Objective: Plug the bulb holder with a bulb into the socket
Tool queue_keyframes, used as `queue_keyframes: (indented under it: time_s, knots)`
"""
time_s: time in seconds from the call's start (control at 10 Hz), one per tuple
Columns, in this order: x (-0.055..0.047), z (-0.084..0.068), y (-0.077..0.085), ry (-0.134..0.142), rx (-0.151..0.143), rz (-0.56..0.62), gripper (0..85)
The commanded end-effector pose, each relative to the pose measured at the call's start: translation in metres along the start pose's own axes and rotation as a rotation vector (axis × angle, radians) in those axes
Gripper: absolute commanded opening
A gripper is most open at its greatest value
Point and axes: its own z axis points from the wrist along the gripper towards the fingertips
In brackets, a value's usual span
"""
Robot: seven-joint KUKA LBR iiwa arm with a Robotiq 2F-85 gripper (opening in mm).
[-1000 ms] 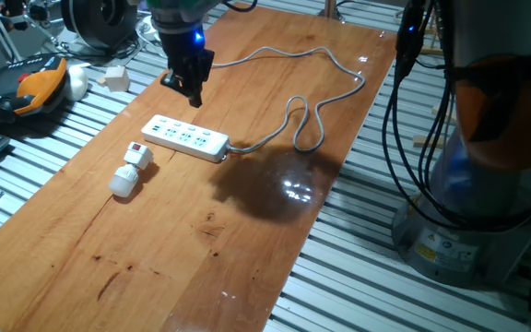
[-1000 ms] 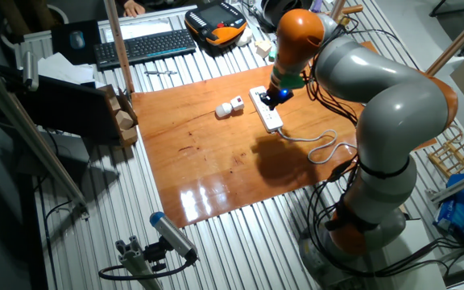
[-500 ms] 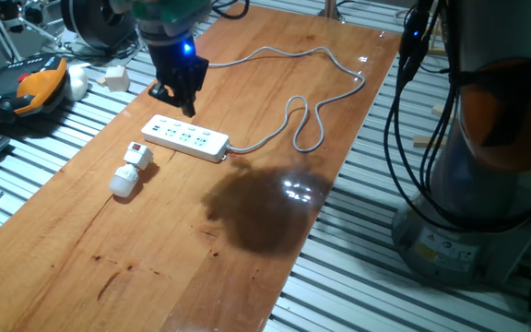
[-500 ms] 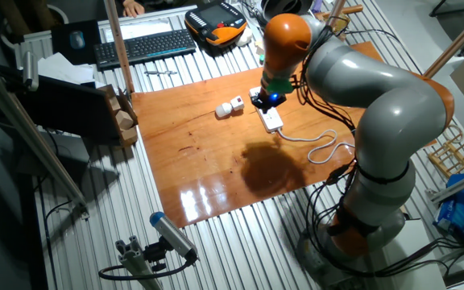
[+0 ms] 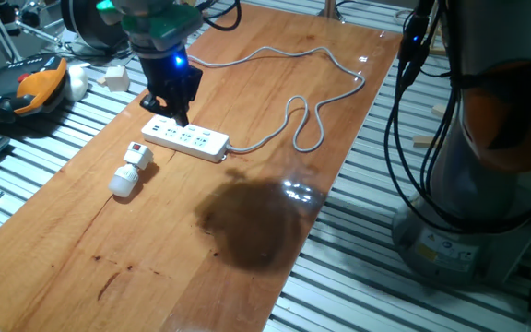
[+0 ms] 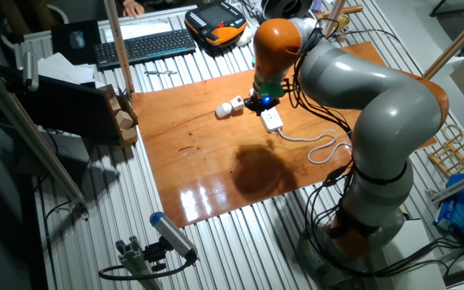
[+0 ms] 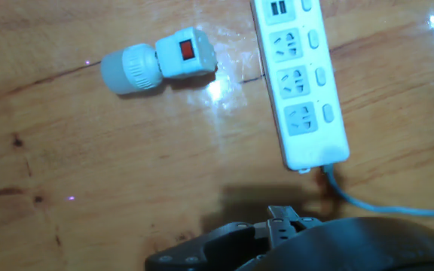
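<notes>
The bulb holder with a bulb (image 5: 129,171) lies on its side on the wooden table, red switch up, bulb end toward the table's near side. It also shows as the bulb holder (image 6: 230,107) and, in the hand view, the bulb holder (image 7: 160,64). The socket (image 5: 185,138) is a long white strip just beside it, also visible as the socket (image 6: 271,119) and the socket (image 7: 300,83). My gripper (image 5: 171,109) hovers over the strip's end nearest the holder, shut and holding nothing; gripper (image 6: 258,103). Only its dark underside (image 7: 277,241) shows in the hand view.
A grey cord (image 5: 298,120) loops from the strip across the table's far side. Off the table's edge lie an orange pendant (image 5: 40,83), a keyboard (image 6: 145,46) and a small white block (image 5: 115,77). The arm's shadow (image 5: 247,221) falls mid-table.
The gripper has moved along the strip toward the bulb holder's side. The shadow shifted with it. The holder and the strip have not moved.
</notes>
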Motion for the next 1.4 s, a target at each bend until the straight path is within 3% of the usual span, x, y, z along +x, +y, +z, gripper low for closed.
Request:
queue_keyframes:
  time_s: [0.0, 0.1, 0.4, 0.9, 1.1, 1.3]
  knots:
    - [0.0010, -0.0019, 0.0027, 0.002, -0.002, 0.008, 0.0]
    - [0.0012, -0.0059, 0.0060, -0.001, 0.003, 0.017, 0.0]
    - [-0.0015, -0.0022, 0.0056, -0.006, -0.019, 0.006, 0.0]
    - [-0.0029, -0.0032, 0.0051, -0.025, -0.014, -0.047, 0.0]
    - [-0.0029, -0.0032, 0.0051, -0.006, -0.093, -0.112, 0.0]
    - [-0.0029, -0.0032, 0.0051, -0.002, -0.109, -0.146, 0.0]
